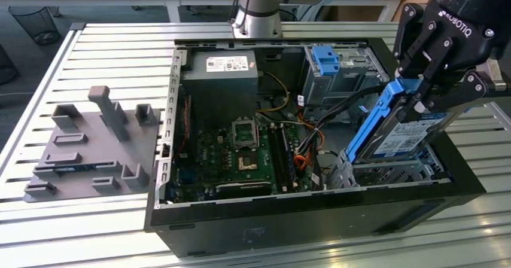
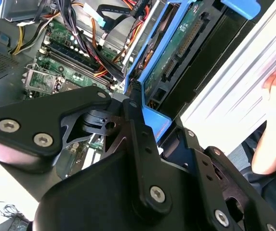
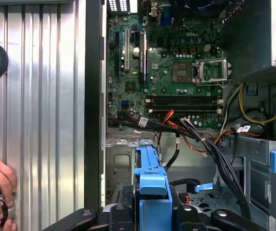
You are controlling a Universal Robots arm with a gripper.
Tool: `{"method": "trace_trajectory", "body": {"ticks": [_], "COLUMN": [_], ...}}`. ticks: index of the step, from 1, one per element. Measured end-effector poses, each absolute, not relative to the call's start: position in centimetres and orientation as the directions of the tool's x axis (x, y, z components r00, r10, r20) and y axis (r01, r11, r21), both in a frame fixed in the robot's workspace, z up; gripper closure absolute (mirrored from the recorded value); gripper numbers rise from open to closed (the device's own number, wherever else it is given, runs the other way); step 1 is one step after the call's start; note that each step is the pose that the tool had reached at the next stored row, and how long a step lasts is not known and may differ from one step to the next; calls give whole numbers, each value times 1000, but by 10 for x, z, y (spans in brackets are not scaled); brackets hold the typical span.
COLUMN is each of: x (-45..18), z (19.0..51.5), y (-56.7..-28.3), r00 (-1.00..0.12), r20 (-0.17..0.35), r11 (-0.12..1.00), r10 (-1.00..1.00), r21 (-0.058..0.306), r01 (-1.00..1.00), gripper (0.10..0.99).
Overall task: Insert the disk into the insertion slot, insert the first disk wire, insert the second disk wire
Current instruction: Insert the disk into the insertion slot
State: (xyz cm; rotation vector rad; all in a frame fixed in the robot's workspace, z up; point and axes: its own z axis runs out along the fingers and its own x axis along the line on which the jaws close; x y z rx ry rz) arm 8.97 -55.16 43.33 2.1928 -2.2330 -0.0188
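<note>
Slatted metal desk carries open PC case; pincer clamped on the disk by its blue carrier; disk tilted, lower end at the insertion slot, exterior view's right.

Both wrist views are riding close behind my pincer, sharing the motherboard; the exterior view is looking down.
</note>
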Motion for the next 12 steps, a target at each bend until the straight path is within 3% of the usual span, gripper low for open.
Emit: {"method": "trace_trajectory", "body": {"ticks": [12], "x": [90], "z": [424], "y": [-551], "r00": [-20], "r20": [0], "r11": [20], "r10": [-1000], "r21": [17], "r01": [-1000], "gripper": [722]}}
